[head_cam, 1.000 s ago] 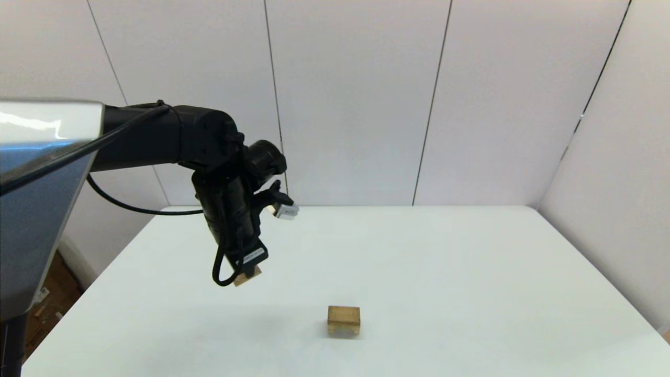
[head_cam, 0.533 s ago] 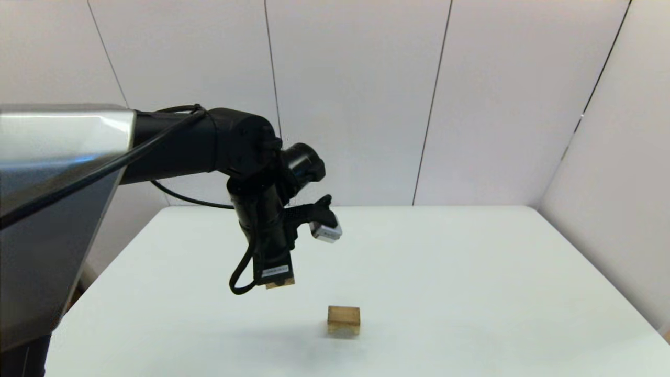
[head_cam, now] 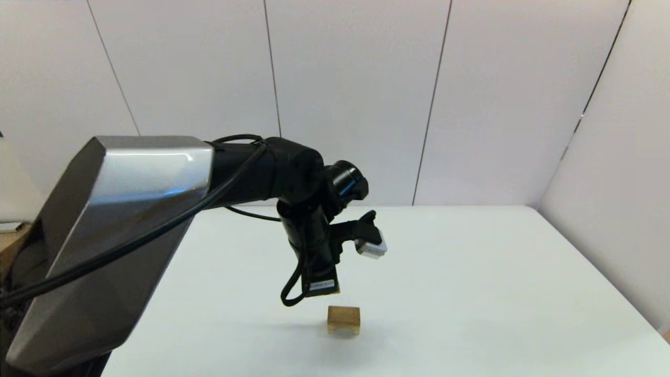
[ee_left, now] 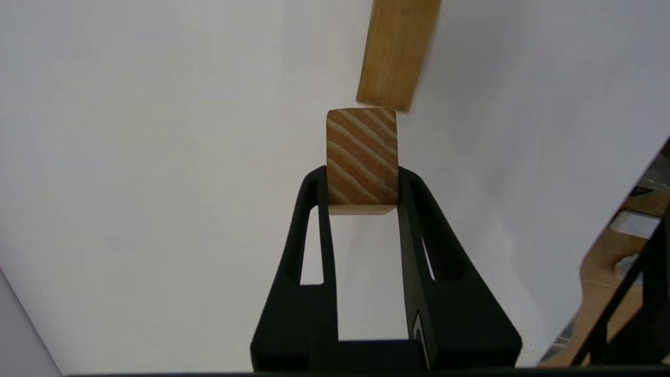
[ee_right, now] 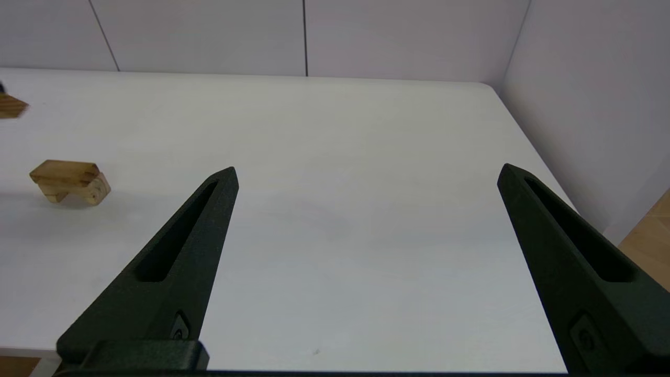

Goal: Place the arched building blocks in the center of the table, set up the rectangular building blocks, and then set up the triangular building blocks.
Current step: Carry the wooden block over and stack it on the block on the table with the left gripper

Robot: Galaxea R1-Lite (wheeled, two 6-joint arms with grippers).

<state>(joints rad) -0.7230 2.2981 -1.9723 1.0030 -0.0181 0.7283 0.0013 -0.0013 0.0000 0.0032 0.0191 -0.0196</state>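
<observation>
L gripper (ee_left: pixel 362 180) is clamped on the triangular block (ee_left: pixel 361 157) by its side faces, just above-left of the arched block (head_cam: pixel 344 319) mid-table (head_cam: pixel 471 293). Stiff, light, smooth wood; probably slips if gripped loosely. R gripper (ee_right: pixel 366 178) is wide open and empty.

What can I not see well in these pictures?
- Head view: the left gripper hides nearly all of the triangular block.
- Left wrist view: the rectangular block is cut off by the picture edge and covers the arched block.
- Right wrist view: the picture edge cuts off the triangular block.
- Head view: the right gripper is out of frame.
</observation>
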